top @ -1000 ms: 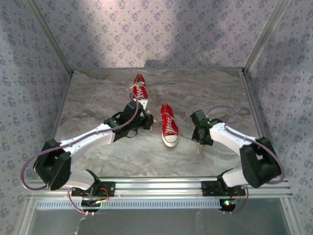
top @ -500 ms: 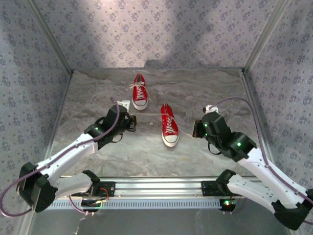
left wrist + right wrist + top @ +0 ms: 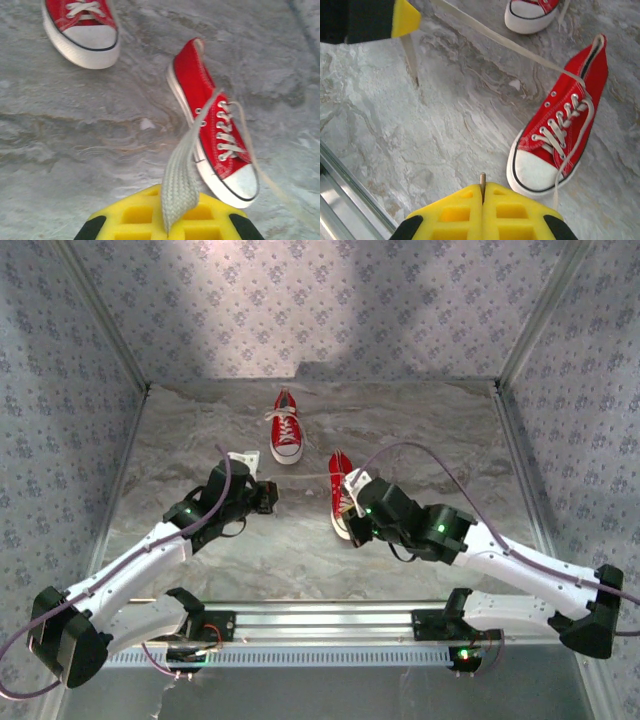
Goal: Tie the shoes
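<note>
The shoes (image 3: 287, 435) sit mid-way along the table (image 3: 190, 440), with bare marble all round and the side walls (image 3: 80, 390) well off. The left gripper (image 3: 268, 496) is clamped on a taut lace (image 3: 180, 170). The right gripper (image 3: 350, 510), pinching the other lace end (image 3: 482, 178), has swung in beside the near shoe (image 3: 341, 472).

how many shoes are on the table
2. The far shoe sits at the far middle of the table; the near shoe lies closer to the arms, partly covered by the right arm. None seems hidden.
</note>
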Motion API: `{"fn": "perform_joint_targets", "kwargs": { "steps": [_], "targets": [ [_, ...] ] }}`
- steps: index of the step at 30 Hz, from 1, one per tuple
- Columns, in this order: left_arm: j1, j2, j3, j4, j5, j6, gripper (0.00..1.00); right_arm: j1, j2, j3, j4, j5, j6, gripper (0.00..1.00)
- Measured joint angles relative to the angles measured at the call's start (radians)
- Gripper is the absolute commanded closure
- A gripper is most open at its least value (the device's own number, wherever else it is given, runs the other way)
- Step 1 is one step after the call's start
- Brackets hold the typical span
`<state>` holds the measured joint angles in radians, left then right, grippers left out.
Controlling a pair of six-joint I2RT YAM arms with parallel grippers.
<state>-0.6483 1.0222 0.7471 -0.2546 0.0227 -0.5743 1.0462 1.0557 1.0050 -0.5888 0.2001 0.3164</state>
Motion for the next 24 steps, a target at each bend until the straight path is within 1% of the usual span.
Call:
{"fn": "perform_joint_targets", "kwargs": {
  "steps": [4, 7, 16, 21, 24],
  "targets": [
    [0.001, 0.0, 0.0, 0.057, 0.05, 0.001, 1.0, -0.036, 0.051, 0.076, 0.036, 0.011, 0.008, 1.0],
    [0.0, 0.001, -0.002, 0.092, 0.072, 0.017, 1.0, -0.085, 0.116, 0.163, 0.072, -0.019, 0.017, 1.0],
    [0.0, -0.002, -0.117, 0.252, 0.108, 0.085, 1.0, -0.246, 0.373, 0.37, 0.137, -0.229, 0.125, 1.0],
    [0.0, -0.001, -0.125, 0.303, 0.126, 0.103, 1.0, -0.325, 0.517, 0.463, 0.145, -0.322, 0.19, 1.0],
    [0.0, 0.003, -0.125, 0.331, 0.131, 0.106, 1.0, -0.347, 0.587, 0.508, 0.15, -0.365, 0.209, 1.0]
  ]
}}
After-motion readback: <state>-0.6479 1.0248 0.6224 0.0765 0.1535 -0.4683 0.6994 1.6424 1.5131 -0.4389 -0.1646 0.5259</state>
